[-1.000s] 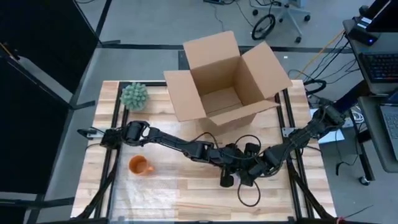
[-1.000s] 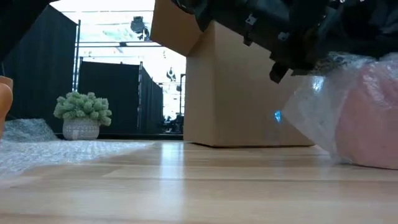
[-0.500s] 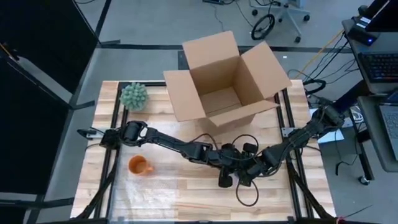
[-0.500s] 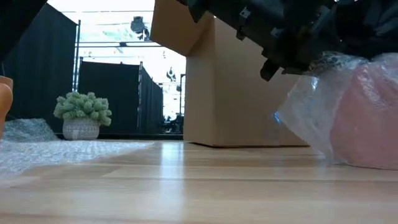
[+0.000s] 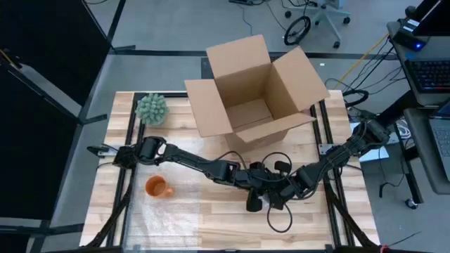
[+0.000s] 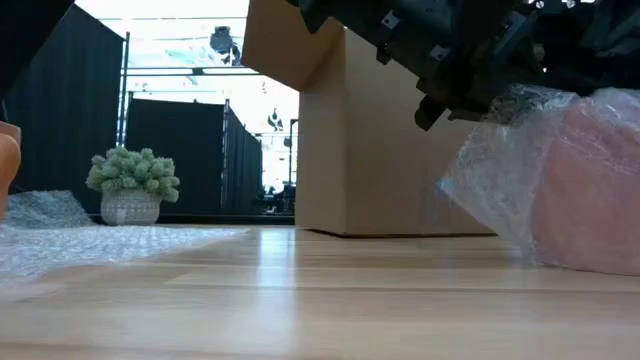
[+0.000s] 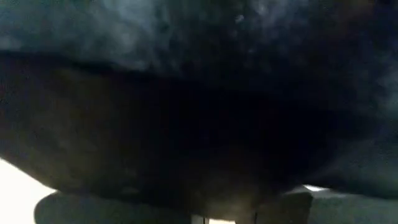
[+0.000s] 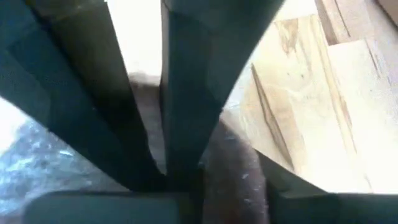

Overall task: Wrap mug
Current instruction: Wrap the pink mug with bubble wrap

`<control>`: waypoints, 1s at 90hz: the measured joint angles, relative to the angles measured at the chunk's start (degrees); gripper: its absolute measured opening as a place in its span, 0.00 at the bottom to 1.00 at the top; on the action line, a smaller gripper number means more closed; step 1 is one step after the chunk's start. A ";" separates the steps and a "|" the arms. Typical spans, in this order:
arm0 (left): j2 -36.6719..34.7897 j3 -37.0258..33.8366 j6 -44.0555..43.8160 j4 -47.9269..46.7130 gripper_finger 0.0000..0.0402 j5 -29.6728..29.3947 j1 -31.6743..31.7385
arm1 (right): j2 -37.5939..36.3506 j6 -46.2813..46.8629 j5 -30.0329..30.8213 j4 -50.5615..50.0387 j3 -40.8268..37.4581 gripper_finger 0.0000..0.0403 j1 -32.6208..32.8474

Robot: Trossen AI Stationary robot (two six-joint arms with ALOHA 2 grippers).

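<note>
Overhead looks down; low looks level; both share box.

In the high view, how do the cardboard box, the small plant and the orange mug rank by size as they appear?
From largest to smallest as they appear:
1. Cardboard box, by far the largest.
2. Plant.
3. Orange mug, only slightly smaller than the plant, so these two are close.

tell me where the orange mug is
In the high view the orange mug stands on the table's left side, on the bubble wrap sheet, below the plant and beside the left arm.
</note>
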 joint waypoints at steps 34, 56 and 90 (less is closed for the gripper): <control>-0.02 -0.02 0.68 0.06 0.07 0.17 0.02 | -0.36 0.06 1.26 0.84 -0.23 0.18 0.20; -0.02 -0.02 0.99 0.41 0.07 -0.21 0.06 | -6.26 1.85 -2.02 2.05 -1.21 0.64 -0.20; -0.20 0.00 0.85 -0.07 0.07 -1.08 0.13 | -18.67 1.38 -1.81 -2.90 -1.16 0.80 0.04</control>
